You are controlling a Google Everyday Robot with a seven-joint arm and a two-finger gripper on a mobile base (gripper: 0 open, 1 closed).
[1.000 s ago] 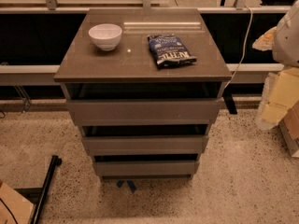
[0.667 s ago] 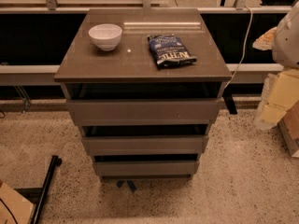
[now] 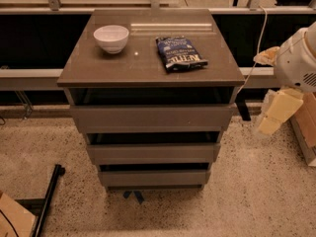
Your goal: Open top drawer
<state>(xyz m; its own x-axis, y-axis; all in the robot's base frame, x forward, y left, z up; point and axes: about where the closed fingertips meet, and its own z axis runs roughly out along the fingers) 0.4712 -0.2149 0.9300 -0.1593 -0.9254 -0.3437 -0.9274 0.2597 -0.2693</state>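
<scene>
At the far left a black pole (image 3: 47,196) lay on the speckled floor, with a cardboard corner (image 3: 11,220) beside it; neither touched the cabinet. On the cabinet's tabletop (image 3: 148,68) a white bowl (image 3: 111,37) stood toward the left rear, and a dark snack bag (image 3: 180,53) lay flat to its right, apart from the bowl. Just under the tabletop, below a dark gap, sat the top drawer (image 3: 150,117), a flat front with no handle, nearly as wide as the top itself; it looked shut or close to it. Beneath it came the two narrower drawers, the middle drawer (image 3: 153,153) and the bottom drawer (image 3: 154,177), each set under its own dark slot. To the right a white cable (image 3: 257,43) hung down past the cabinet's corner; at the right edge the gripper (image 3: 275,111) hung off to the side of the cabinet, higher than the top drawer and well apart from it; whether it was open or closed I could not tell.

By my reckoning the job was at the approach step, with nothing grasped; the next move called for swinging the gripper left to the drawer's front, hooking its upper edge through the gap, and pulling straight outward, gently enough not to jolt the bowl.
</scene>
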